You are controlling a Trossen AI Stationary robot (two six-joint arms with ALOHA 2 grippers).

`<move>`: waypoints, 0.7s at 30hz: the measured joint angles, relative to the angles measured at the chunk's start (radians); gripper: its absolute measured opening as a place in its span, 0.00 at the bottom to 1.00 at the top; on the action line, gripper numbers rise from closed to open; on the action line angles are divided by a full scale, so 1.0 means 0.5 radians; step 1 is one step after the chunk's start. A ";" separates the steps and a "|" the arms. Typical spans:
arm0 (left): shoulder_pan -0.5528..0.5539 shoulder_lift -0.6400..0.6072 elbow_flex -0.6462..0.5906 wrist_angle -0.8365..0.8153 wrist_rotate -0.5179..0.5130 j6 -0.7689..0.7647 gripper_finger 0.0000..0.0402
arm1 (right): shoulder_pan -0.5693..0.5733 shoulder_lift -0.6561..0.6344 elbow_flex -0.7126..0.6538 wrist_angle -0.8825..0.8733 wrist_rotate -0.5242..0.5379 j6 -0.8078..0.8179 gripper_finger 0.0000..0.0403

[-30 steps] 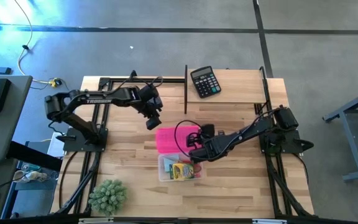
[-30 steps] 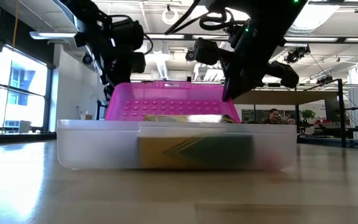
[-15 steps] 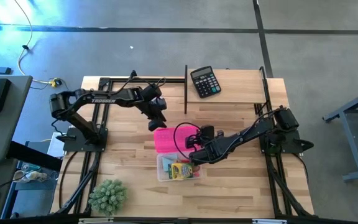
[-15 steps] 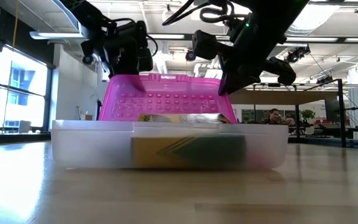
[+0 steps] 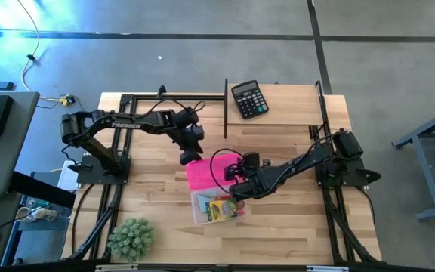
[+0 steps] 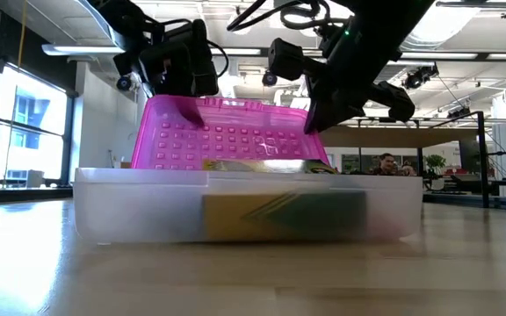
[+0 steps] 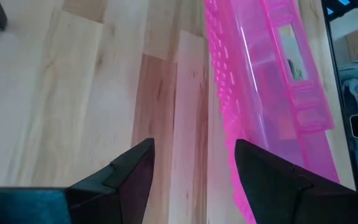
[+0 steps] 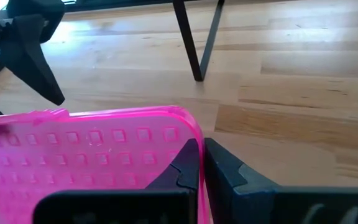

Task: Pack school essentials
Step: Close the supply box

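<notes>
High view: wooden tabletop (image 5: 293, 227), clear case (image 5: 219, 207) already holding stationery (image 5: 221, 208), pink lid (image 5: 206, 173) half raised — right gripper (image 8: 201, 163) pinching its edge, left gripper (image 7: 194, 165) spread just beside. Holding left open, seemingly.

A robotics lab or workshop was indicated: a pale wooden-plank table (image 5: 293, 219) was set on a bare grey concrete floor (image 5: 202, 60), and exposed ceiling ducts (image 6: 235, 17), further workbenches (image 6: 411, 136) and a seated person (image 6: 386, 163) were seen behind.
</notes>
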 joint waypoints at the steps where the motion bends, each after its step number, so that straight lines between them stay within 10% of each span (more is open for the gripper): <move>1: 0.000 0.000 0.000 0.000 -0.001 0.000 0.53 | 0.000 0.000 0.000 0.002 0.000 0.000 0.00; 21: -0.011 0.000 0.002 0.001 0.001 -0.035 0.53 | 0.000 -0.001 0.001 0.057 -0.004 0.007 0.22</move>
